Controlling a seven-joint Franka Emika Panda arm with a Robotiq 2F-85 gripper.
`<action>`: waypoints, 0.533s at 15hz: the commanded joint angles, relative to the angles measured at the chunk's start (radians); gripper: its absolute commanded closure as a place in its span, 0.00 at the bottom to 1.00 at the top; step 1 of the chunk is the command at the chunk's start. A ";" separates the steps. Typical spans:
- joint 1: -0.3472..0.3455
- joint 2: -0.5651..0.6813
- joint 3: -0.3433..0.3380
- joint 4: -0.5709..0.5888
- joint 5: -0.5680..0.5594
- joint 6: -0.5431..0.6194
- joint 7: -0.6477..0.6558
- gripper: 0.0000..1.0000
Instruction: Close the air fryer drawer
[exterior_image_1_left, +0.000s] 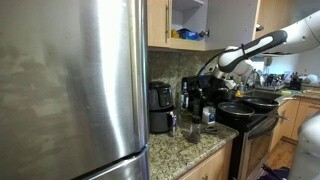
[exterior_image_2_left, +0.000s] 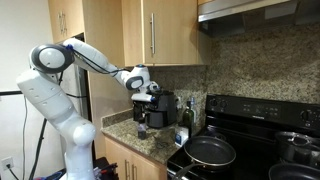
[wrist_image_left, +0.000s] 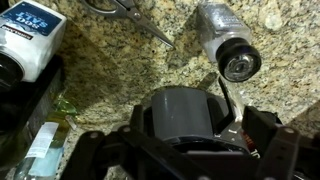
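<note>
The air fryer (exterior_image_1_left: 160, 103) is a small black appliance with grey trim, standing on the granite counter beside the refrigerator. Its drawer (exterior_image_1_left: 160, 122) is the lower front section; I cannot tell how far out it stands. In an exterior view the air fryer (exterior_image_2_left: 141, 118) is partly hidden behind my gripper (exterior_image_2_left: 142, 98). My gripper (exterior_image_1_left: 206, 86) hangs above the counter, at the front of the air fryer. In the wrist view my gripper (wrist_image_left: 180, 145) is open, with a dark grey rounded object (wrist_image_left: 180, 108) below it.
Bottles stand next to the air fryer. The wrist view shows a salt canister (wrist_image_left: 30, 35), scissors (wrist_image_left: 130, 15), a grinder (wrist_image_left: 226, 45) and a bottle (wrist_image_left: 40, 145) on the counter. A stove with pans (exterior_image_2_left: 210, 152) is beside them.
</note>
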 joint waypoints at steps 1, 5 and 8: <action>0.012 0.025 -0.019 0.024 0.022 -0.040 -0.039 0.00; 0.133 0.072 0.096 0.068 0.032 -0.059 -0.066 0.00; 0.193 0.145 0.182 0.137 0.024 -0.048 -0.040 0.00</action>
